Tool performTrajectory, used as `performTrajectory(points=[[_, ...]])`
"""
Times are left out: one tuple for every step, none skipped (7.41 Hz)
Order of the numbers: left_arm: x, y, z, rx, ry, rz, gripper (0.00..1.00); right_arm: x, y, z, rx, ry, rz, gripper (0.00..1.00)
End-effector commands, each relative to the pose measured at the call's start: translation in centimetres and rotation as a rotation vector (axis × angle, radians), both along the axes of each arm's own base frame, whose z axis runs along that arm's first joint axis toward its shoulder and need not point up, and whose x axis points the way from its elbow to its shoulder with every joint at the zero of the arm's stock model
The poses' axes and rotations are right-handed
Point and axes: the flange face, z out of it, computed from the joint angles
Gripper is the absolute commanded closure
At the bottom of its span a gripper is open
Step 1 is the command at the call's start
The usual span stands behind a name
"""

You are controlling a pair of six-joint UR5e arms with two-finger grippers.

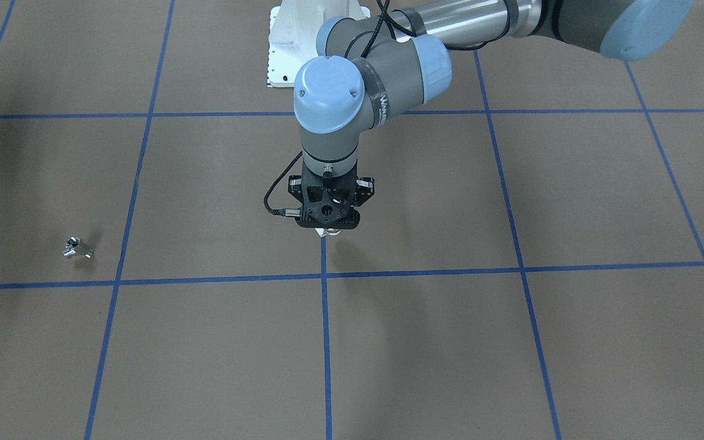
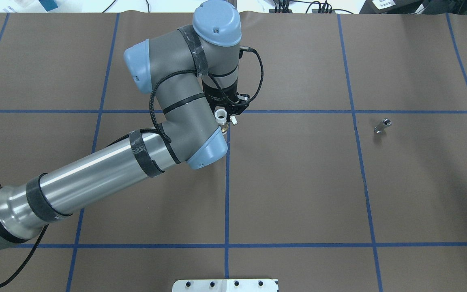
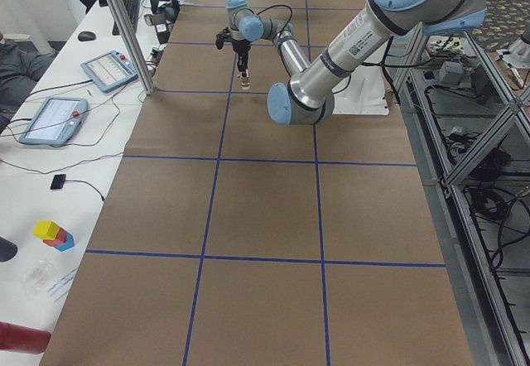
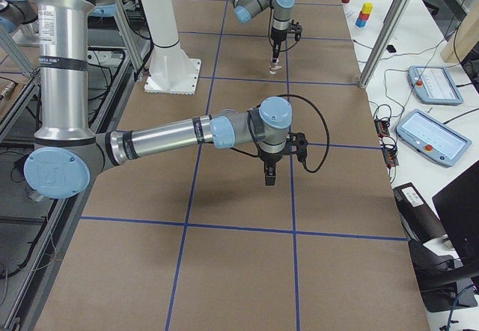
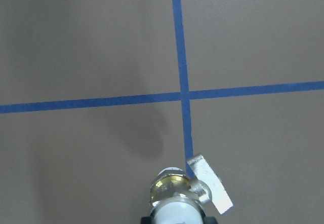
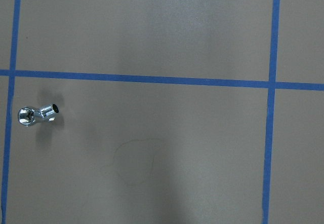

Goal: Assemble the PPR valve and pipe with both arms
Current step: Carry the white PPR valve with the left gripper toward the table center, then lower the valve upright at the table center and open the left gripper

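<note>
**A:** Where does it stand?

**B:** The black two-finger left claw (image 2: pixel 224 120) pinches the stubby, white-collared, brass-and-silver PPR valve (image 5: pixel 176 196). The collar is up and the brass end down. It hangs beside a crossing of the blue tape lines (image 5: pixel 180 41), mid-way along the brown tabletop (image 1: pixel 450 342). Its shadow falls apart from it, so I judge it lifted clear.

**A:** And its mate?

**B:** The small, shiny chrome elbow pipe (image 6: pixel 36 113) lies on the tabletop on the robot's right side, well apart from the valve. Nothing touches it.

**A:** So the other arm fetches it.

**B:** I think so. The black right claw (image 4: pixel 269 175) hangs over bare tabletop. It shows clearly only in the side view, so I cannot tell whether its fingers are spread or pressed together. Its wrist view puts the pipe near the left edge, so the claw is not above it.

**A:** How should it go in?

**B:** Centre over the pipe first, have the fingers spread, then come straight down. Close across one straight leg, not the bend, and leave an open end free for the joint. The pipe is small and slick, so an off-centre squeeze would likely make it skid or twist.
</note>
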Motion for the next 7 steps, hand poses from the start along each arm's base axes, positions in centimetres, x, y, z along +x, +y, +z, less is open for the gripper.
performTrajectory(points=[[1.5,0.0,0.3,0.001,-0.001,0.010,1.00,0.0,0.0,0.0,0.002,0.000,-0.001,0.00],[1.9,-0.2,0.6,-0.004,-0.008,0.013,1.00,0.0,0.0,0.0,0.003,-0.001,-0.002,0.00],[2.1,-0.1,0.6,-0.006,-0.009,0.015,1.00,-0.1,0.0,-0.1,0.004,-0.003,-0.004,0.00],[2.4,0.3,0.6,-0.006,-0.009,0.021,1.00,-0.1,0.0,-0.1,0.003,-0.003,-0.003,0.00],[2.7,0.4,0.9,-0.008,-0.013,0.024,1.00,-0.1,0.0,-0.1,0.004,-0.003,-0.004,0.00],[3.1,0.4,1.0,-0.004,-0.006,0.026,1.00,-0.1,0.0,-0.1,0.003,-0.003,-0.003,0.00],[3.2,0.4,1.1,-0.005,-0.007,0.026,1.00,-0.1,0.0,-0.1,0.003,-0.003,-0.003,0.00]])
